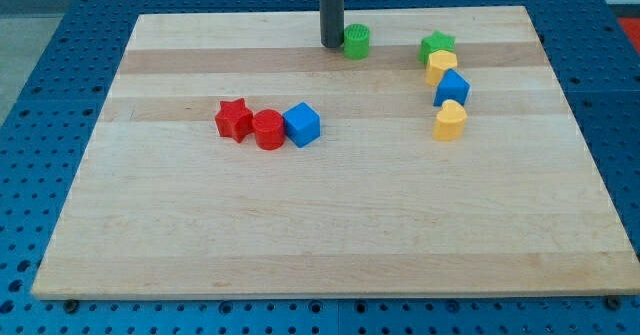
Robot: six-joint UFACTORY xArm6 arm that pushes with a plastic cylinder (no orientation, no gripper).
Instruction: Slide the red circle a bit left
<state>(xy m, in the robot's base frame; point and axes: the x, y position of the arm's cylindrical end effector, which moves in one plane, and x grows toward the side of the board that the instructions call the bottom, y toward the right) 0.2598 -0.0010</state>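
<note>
The red circle (pixel 268 130) lies left of the board's middle, touching a red star (pixel 234 119) on its left and a blue cube (pixel 302 124) on its right. My tip (pixel 331 44) is at the view's top, near the board's far edge, just left of a green round block (pixel 357 41). The tip is far from the red circle, up and to the right of it.
At the upper right, a column of blocks runs downward: a green star (pixel 437 45), a yellow block (pixel 441 67), a blue block (pixel 452 88) and a yellow block (pixel 451 121). The wooden board (pixel 330 225) lies on a blue perforated table.
</note>
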